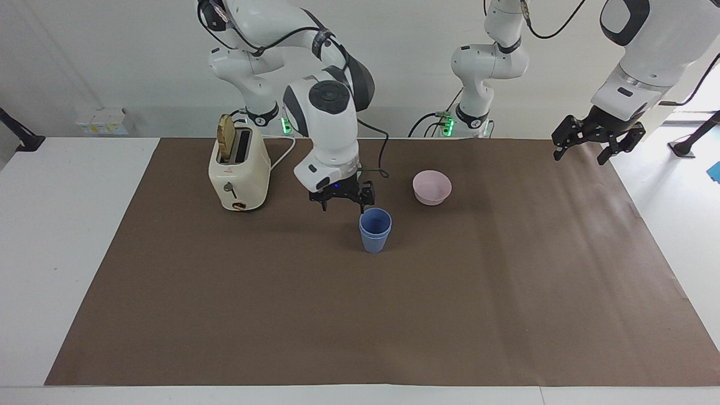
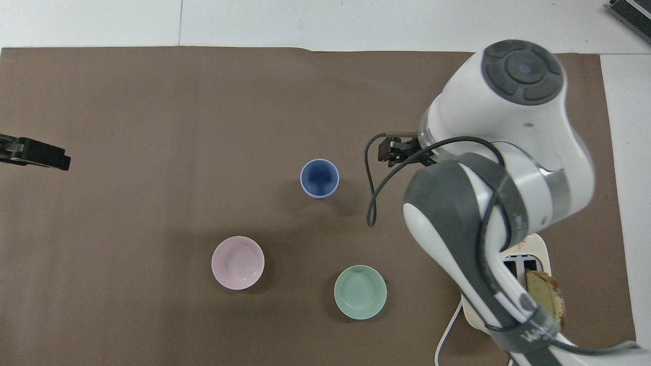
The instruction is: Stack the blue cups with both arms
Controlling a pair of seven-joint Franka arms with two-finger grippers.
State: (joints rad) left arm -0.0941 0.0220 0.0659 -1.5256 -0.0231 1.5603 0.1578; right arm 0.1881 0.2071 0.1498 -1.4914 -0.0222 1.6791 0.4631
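Two large white jointed arms: the right gripper (image 1: 343, 201) hangs spread and empty over the mat between the one cream toaster (image 1: 239, 169) and the two small matte blue plastic tumblers (image 1: 375, 230), nested upright mid-mat, farther from the robots than one pink bowl (image 1: 431, 187) and one green bowl (image 2: 360, 292). The left gripper (image 1: 597, 147) waits spread, empty, over the mat's edge at its own end.
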